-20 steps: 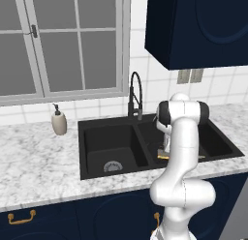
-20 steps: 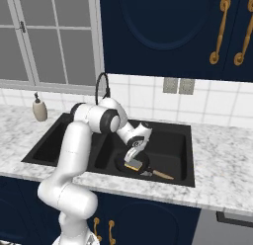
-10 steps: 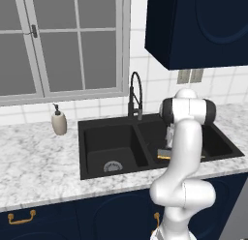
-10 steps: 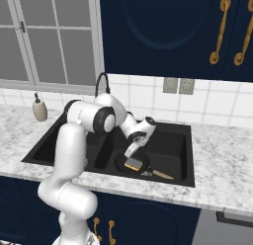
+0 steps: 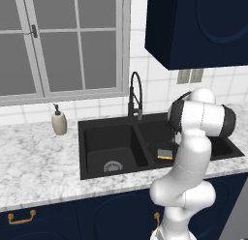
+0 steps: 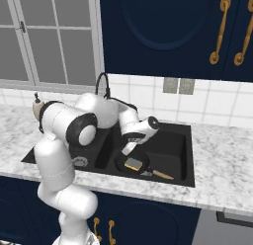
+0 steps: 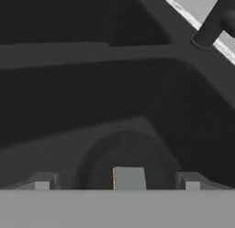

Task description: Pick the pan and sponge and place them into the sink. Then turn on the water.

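The black pan (image 6: 124, 166) lies in the right basin of the matte black sink (image 6: 179, 176), its wooden handle (image 6: 161, 175) pointing toward the front right. The yellow sponge (image 6: 133, 164) rests flat inside the pan, grey layer up. My gripper (image 6: 128, 150) hangs open just above the sponge, with nothing between its fingers. In the hand view the sponge (image 7: 129, 178) sits between the two fingertips (image 7: 43, 181), on the round pan (image 7: 98, 160). From the left base view the sponge (image 5: 164, 154) peeks out beside my arm. No water falls from the faucet (image 5: 135, 96).
A beige soap dispenser (image 5: 59, 122) stands on the marble counter (image 5: 34, 161) left of the sink. The left basin (image 5: 110, 152) holds just its metal drain (image 5: 112, 166). The faucet base (image 7: 209, 29) rises behind the divider. A window and dark blue cabinets are above.
The hand has lifted a little away from the sponge, which stays in the pan. The jaws have spread slightly wider.
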Controlling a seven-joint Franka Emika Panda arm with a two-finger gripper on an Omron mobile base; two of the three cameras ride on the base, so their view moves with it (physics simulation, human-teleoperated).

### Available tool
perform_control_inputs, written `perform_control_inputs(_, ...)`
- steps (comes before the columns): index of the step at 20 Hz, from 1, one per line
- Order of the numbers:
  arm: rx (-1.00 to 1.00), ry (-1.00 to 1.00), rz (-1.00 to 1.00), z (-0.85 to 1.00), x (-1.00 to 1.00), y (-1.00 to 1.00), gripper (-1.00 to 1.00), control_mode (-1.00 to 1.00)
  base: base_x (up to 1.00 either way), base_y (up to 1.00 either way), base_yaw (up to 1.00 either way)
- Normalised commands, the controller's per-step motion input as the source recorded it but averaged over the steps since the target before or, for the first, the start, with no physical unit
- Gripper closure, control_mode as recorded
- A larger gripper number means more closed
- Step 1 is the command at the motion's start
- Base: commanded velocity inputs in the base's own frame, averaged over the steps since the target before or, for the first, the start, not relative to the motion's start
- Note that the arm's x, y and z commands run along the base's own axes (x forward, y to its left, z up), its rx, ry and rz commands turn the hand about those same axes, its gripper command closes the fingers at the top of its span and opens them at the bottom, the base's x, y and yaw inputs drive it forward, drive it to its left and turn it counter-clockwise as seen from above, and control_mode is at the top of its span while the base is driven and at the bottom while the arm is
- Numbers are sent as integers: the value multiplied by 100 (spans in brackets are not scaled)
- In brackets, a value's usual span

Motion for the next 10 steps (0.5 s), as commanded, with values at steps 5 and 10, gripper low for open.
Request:
perform_control_inputs(5, 29, -17, -2, 100, -50, 15, -100, -100, 0, 0, 0)
perform_control_inputs(10, 49, -11, -11, 99, -44, 10, -100, -100, 0, 0, 0)
